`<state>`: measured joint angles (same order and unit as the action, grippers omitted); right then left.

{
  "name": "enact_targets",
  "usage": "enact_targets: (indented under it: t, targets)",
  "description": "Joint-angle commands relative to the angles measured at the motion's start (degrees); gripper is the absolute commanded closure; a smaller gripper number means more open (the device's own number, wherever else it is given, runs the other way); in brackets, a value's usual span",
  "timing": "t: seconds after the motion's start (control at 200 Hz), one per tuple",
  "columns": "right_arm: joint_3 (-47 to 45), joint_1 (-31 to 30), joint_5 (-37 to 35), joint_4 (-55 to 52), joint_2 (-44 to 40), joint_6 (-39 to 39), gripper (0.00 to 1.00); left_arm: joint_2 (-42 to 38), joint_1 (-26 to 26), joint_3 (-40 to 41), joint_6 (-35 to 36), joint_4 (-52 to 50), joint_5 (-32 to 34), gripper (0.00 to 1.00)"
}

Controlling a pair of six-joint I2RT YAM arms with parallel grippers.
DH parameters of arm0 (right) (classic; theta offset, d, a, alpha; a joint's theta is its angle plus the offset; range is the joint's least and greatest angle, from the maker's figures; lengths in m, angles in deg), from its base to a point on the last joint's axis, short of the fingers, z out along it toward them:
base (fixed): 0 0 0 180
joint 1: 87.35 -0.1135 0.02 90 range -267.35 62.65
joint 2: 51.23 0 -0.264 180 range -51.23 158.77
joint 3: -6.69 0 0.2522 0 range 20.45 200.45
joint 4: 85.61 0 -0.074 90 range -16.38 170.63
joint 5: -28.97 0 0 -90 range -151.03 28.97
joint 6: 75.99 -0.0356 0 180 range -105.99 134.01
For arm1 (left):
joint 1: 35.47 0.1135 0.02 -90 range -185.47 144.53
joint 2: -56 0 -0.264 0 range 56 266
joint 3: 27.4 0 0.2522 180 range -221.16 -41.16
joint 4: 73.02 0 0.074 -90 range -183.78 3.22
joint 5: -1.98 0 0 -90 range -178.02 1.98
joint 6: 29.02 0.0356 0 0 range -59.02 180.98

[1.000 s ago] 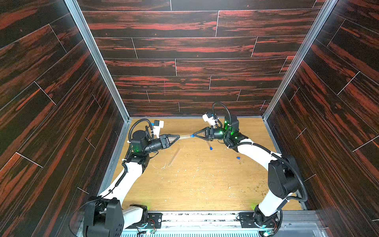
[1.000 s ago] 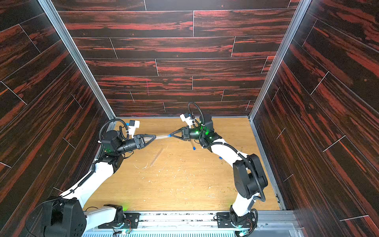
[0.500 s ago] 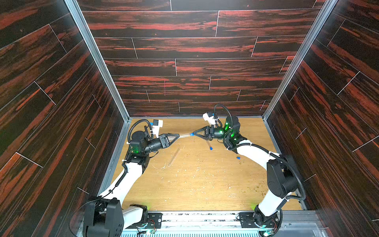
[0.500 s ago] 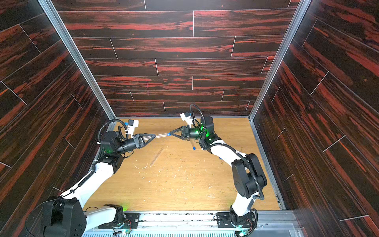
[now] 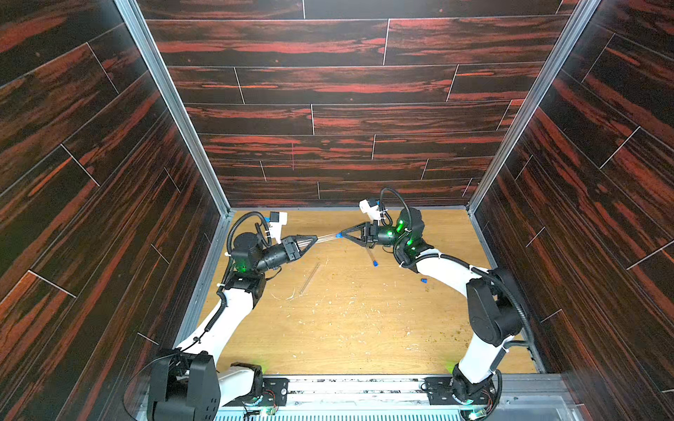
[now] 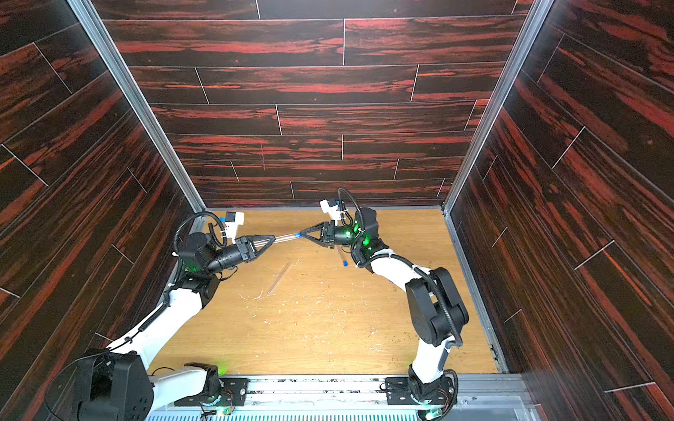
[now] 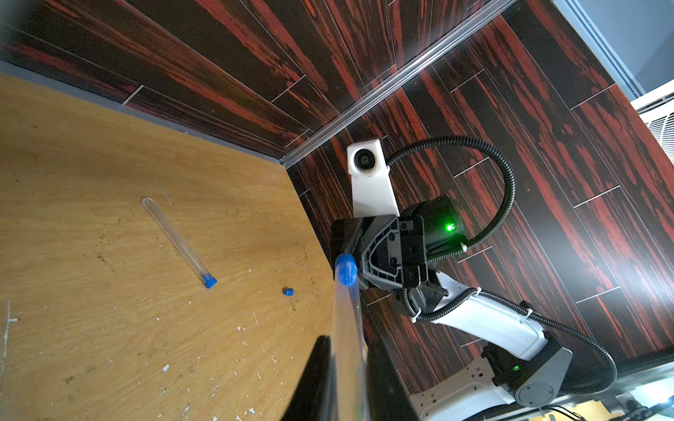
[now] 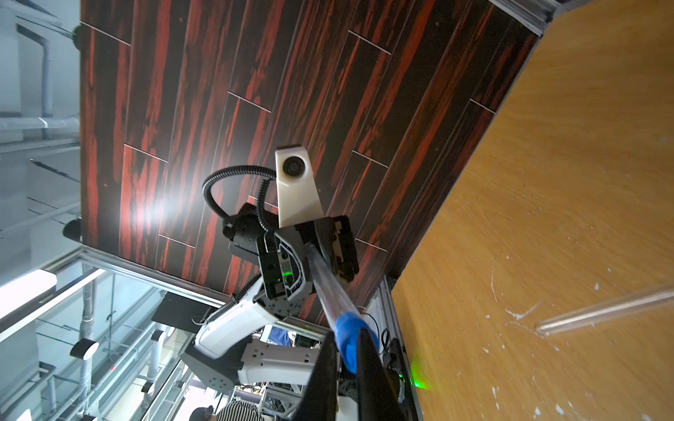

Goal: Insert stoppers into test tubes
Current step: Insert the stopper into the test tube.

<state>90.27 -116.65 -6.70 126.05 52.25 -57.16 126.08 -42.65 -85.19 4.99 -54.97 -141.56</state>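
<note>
Nearest us, a bare tube (image 5: 310, 279) lies flat on the desk (image 5: 346, 335), below the left hand (image 5: 316, 238) and apart from it. A loose stopper (image 5: 423, 280) sits nearer us than the right hand (image 5: 343, 235), close beside its arm. Just under that hand's wrist lies a capped tube (image 5: 370, 253), blue plug fitted. And further back, the left hand is clamped on the held tube (image 5: 327, 237), level in the air, while the right hand pinches a blue stopper (image 5: 338, 235) touching its tip!

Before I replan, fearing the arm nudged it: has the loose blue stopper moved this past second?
No: in a top view the loose stopper sits as far from the table's back edge as before.
</note>
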Motion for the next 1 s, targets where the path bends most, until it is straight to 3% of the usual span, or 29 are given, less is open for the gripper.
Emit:
enact_targets:
  t: [0.0,0.531,0.717,0.992]
  targets:
    - [-0.34,-8.98,7.73,5.1,2.6,-3.53,0.86,0.44,-3.3,-0.35,-1.54,4.71,-2.18,0.95]
    - [1.15,-10.61,8.14,8.28,4.89,-6.34,0.86,0.58,-3.63,-0.1,-1.75,5.39,-2.53,0.95]
    - [1.5,-10.06,9.31,4.49,3.64,-3.38,0.85,0.16,-3.63,0.09,-1.23,4.41,-3.15,0.95]
    - [-2.51,-5.01,7.91,-5.74,-2.15,4.46,0.71,0.1,-3.53,-0.18,-0.53,3.11,-3.58,0.95]
